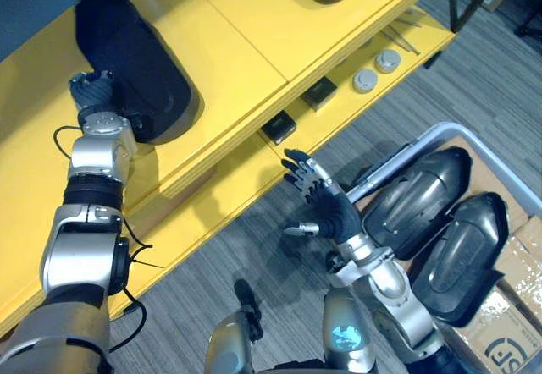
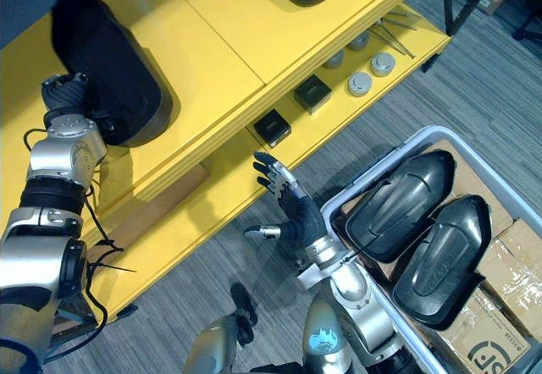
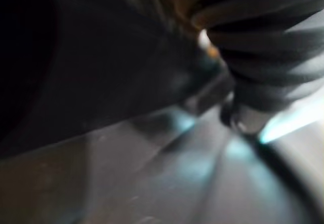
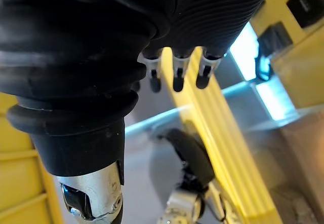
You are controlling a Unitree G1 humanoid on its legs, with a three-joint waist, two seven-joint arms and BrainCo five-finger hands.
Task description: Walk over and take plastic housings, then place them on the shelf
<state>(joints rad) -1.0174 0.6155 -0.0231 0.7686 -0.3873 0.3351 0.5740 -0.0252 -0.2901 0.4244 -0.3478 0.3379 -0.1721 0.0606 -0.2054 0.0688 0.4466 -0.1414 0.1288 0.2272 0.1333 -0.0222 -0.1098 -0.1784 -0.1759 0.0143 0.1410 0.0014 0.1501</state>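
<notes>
Though left robot hand (image 1: 93, 91) is unreadable, right robot hand (image 1: 333, 212) hangs open above carpet (image 1: 246, 251).

Shelf top (image 1: 246, 35) bare beside housing (image 1: 127, 61), small boxes (image 1: 320, 92) on lower shelf (image 1: 222, 195)

From my remote seat this reads as a workshop or factory stockroom. A long yellow shelf (image 1: 254, 44) stands over a grey carpet-tile floor (image 1: 254, 255), and its lower board (image 1: 229, 192) carries loose parts (small black boxes (image 1: 279, 126), round silver pieces (image 1: 365, 79), a few thin metal tools (image 1: 398, 40)). Beside it I see a white bin (image 2: 500, 185) with two black plastic housings (image 1: 419, 196) lying side by side and printed cardboard boxes (image 2: 487, 327) just beside them, while another housing (image 1: 127, 61) sits on the shelf's top board.
</notes>
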